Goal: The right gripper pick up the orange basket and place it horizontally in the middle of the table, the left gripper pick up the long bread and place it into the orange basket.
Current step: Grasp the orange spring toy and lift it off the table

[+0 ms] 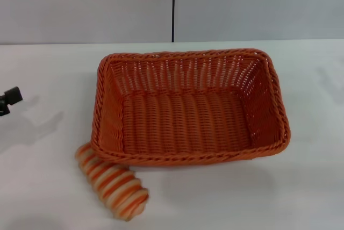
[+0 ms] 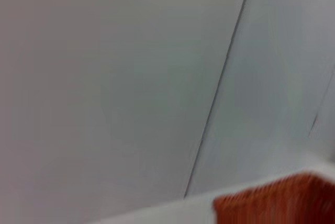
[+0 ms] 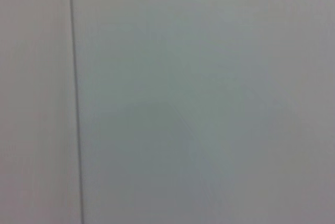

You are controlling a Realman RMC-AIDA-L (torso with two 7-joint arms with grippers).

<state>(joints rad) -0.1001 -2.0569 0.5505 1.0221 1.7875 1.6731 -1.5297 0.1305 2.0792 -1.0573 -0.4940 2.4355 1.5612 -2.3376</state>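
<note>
White table (image 1: 48, 198) fills the head view, w/ a grey panelled wall (image 1: 86, 4) behind it and a dark vertical seam near top centre. At the far left edge, mid-height, I see just a black tip of the left gripper (image 1: 9, 100) poking in over the table, shadow under it; can't tell if its fingers are apart or together. Lower left of centre, the bread (image 1: 112, 181) lies on the table, angled from upper left to lower right, its upper end right at the basket's front-left corner; touching or just beside, can't tell. Basket (image 1: 188, 109) sits centre frame, long side across the view, upright, nothing in it. Right gripper isn't showing on head cam. Left wrist cam: mostly wall and seam, plus a blurred orange corner of the basket (image 2: 277, 203) at lower right. Right wrist cam: only wall and a seam.
</note>
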